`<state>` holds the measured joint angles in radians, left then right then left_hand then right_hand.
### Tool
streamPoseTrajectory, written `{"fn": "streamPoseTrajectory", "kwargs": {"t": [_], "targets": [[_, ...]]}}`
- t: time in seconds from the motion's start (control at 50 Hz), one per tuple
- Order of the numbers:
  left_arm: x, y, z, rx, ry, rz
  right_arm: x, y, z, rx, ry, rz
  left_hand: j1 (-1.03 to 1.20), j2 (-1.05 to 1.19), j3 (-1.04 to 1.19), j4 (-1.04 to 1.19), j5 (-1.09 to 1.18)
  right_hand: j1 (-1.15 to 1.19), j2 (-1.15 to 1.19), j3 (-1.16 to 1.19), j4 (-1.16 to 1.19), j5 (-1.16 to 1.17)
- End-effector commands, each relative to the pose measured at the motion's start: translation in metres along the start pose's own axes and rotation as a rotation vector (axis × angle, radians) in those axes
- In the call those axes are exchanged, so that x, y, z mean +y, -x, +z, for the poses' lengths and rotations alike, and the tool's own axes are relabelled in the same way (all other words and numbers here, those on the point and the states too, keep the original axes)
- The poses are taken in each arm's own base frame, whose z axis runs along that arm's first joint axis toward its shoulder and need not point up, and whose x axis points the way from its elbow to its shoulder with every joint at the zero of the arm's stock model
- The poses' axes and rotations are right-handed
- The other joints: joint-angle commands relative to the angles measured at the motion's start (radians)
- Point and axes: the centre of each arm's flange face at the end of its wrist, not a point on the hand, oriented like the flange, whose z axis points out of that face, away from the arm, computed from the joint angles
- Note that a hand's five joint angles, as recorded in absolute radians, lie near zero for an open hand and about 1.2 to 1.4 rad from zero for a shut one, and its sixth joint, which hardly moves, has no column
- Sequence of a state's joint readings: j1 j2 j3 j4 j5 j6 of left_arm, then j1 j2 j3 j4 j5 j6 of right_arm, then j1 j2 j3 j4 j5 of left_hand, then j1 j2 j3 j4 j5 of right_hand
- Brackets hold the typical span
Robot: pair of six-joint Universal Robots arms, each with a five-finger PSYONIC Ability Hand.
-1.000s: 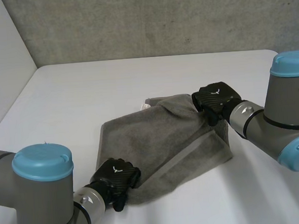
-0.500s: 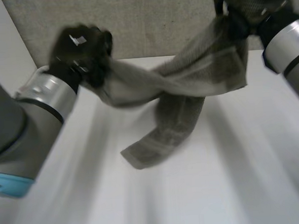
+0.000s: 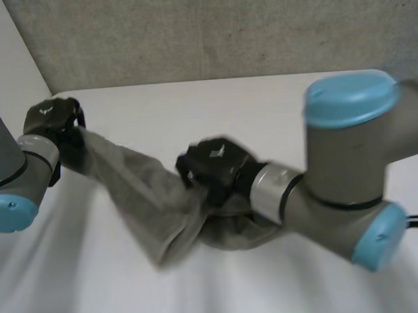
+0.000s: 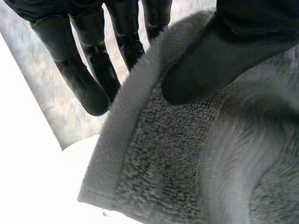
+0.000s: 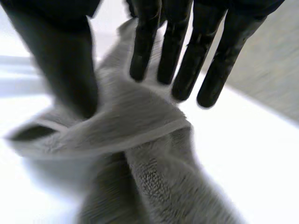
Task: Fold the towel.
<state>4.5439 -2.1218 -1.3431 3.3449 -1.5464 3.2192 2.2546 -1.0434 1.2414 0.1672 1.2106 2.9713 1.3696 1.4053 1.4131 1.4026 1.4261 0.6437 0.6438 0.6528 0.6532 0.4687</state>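
— Head view first: what are you holding?
— My left hand (image 3: pixel 50 118) is gripping one end of the towel (image 3: pixel 132 182) near the far left corner of the table (image 3: pixel 191 101). The towel is slanting down from there to my right hand (image 3: pixel 211 167), which is letting it go near the table's middle. The rest is bunching on the table under that hand.
— And the left wrist view?
— My thumb (image 4: pixel 210 60) is pressing the towel's hemmed edge against my fingers (image 4: pixel 88 84). They are lying nearly straight and close together behind it, so I am pinching the hem.
— The right wrist view?
— My fingers (image 5: pixel 177 51) are reaching out straight and slightly spread over a fold of towel, with the thumb (image 5: pixel 65 65) opposite. The fold is passing between them, loose, and the towel is trailing away twisted.
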Motion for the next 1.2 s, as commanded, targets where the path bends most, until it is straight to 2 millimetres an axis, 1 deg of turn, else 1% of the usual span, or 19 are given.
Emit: {"fn": "streamPoseTrajectory", "kwargs": {"t": [0.02,0.08,0.12,0.2,0.3,0.34,0.36,0.4,0.46,0.5,0.56,0.62,0.66,0.88,1.0,1.06,1.1,1.16,1.2], "targets": [[0.014,0.008,0.01,-0.017,0.034,0.066,0.004,-0.002,0.005,0.007,0.016,0.005,-0.745,-0.781,-0.788,-0.778,-0.976,-0.332,-0.332,-0.341,-0.341,-0.331],[0.011,0.006,0.007,-0.013,0.03,0.068,0.001,-0.008,0.003,0.031,0.008,0.004,-0.818,-0.854,-0.862,-0.851,-1.049,-0.344,-0.345,-0.353,-0.354,-0.344],[-0.005,0.006,-0.003,-0.012,-0.003,0.074,-0.007,-0.029,-0.006,0.103,-0.006,0.014,-0.976,-1.012,-1.02,-1.009,-1.207,-0.356,-0.356,-0.365,-0.366,-0.356],[-0.019,0.002,-0.016,-0.001,-0.03,0.078,-0.015,-0.045,-0.018,0.156,-0.023,0.017,-0.989,-1.024,-1.032,-1.022,-1.22,-0.359,-0.359,-0.368,-0.369,-0.359],[-0.032,-0.007,-0.043,0.031,-0.046,0.081,-0.016,-0.061,-0.034,0.216,-0.029,0.025,-0.989,-1.024,-1.032,-1.022,-1.22,-0.356,-0.356,-0.365,-0.366,-0.356],[-0.036,-0.026,-0.07,0.118,-0.054,0.085,-0.015,-0.073,-0.042,0.27,-0.026,0.027,-0.983,-1.019,-1.026,-1.016,-1.214,-0.347,-0.347,-0.356,-0.357,-0.347],[-0.036,-0.026,-0.07,0.119,-0.054,0.085,-0.015,-0.073,-0.042,0.27,-0.026,0.027,-0.983,-1.019,-1.026,-1.016,-1.214,-0.347,-0.347,-0.356,-0.357,-0.347],[-0.032,-0.045,-0.097,0.221,-0.046,0.092,-0.013,-0.08,-0.047,0.314,-0.019,0.015,-0.974,-1.01,-1.018,-1.007,-1.205,-0.342,-0.342,-0.351,-0.351,-0.341],[-0.031,-0.053,-0.111,0.267,-0.043,0.094,-0.012,-0.083,-0.049,0.331,-0.009,-0.007,-0.971,-1.007,-1.015,-1.004,-1.202,-0.339,-0.339,-0.348,-0.348,-0.338],[-0.019,-0.065,-0.133,0.331,0.0,0.097,-0.007,-0.089,-0.051,0.358,0.035,-0.08,-0.971,-1.007,-1.015,-1.004,-1.202,-0.333,-0.333,-0.342,-0.342,-0.332],[-0.003,-0.076,-0.151,0.383,0.075,0.103,0.002,-0.096,-0.054,0.379,0.098,-0.174,-0.977,-1.013,-1.02,-1.01,-1.208,-0.333,-0.333,-0.342,-0.342,-0.332],[0.005,-0.081,-0.158,0.405,0.116,0.108,0.007,-0.098,-0.056,0.378,0.14,-0.216,-0.983,-1.019,-1.026,-1.016,-1.214,-0.333,-0.333,-0.342,-0.342,-0.332],[0.022,-0.089,-0.167,0.442,0.204,0.119,0.012,-0.099,-0.059,0.363,0.199,-0.272,-0.997,-1.033,-1.041,-1.03,-1.228,-0.333,-0.333,-0.342,-0.342,-0.332],[0.067,-0.095,-0.161,0.468,0.346,0.253,0.043,-0.108,-0.04,0.297,0.31,-0.251,-1.092,-1.127,-1.135,-1.125,-1.323,-0.333,-0.333,-0.342,-0.342,-0.332],[0.078,-0.094,-0.158,0.455,0.377,0.304,0.055,-0.112,-0.031,0.288,0.334,-0.239,-1.089,-1.124,-1.132,-1.122,-1.32,-0.3,-0.3,-0.309,-0.31,-0.3],[0.082,-0.096,-0.156,0.439,0.378,0.322,0.062,-0.113,-0.024,0.283,0.336,-0.241,-1.065,-1.101,-1.109,-1.098,-1.296,-0.118,-0.118,-0.127,-0.128,-0.118],[0.082,-0.098,-0.151,0.411,0.351,0.332,0.066,-0.115,-0.017,0.293,0.314,-0.252,-0.978,-1.013,-1.021,-1.011,-1.209,0.203,0.203,0.194,0.194,0.204],[0.081,-0.099,-0.148,0.397,0.326,0.336,0.066,-0.116,-0.014,0.3,0.298,-0.262,-0.895,-0.931,-0.938,-0.928,-1.126,0.343,0.342,0.334,0.333,0.343],[0.079,-0.1,-0.141,0.365,0.276,0.342,0.065,-0.122,-0.009,0.324,0.268,-0.273,-0.699,-0.735,-0.743,-0.732,-0.93,0.719,0.719,0.71,0.71,0.72]]}}
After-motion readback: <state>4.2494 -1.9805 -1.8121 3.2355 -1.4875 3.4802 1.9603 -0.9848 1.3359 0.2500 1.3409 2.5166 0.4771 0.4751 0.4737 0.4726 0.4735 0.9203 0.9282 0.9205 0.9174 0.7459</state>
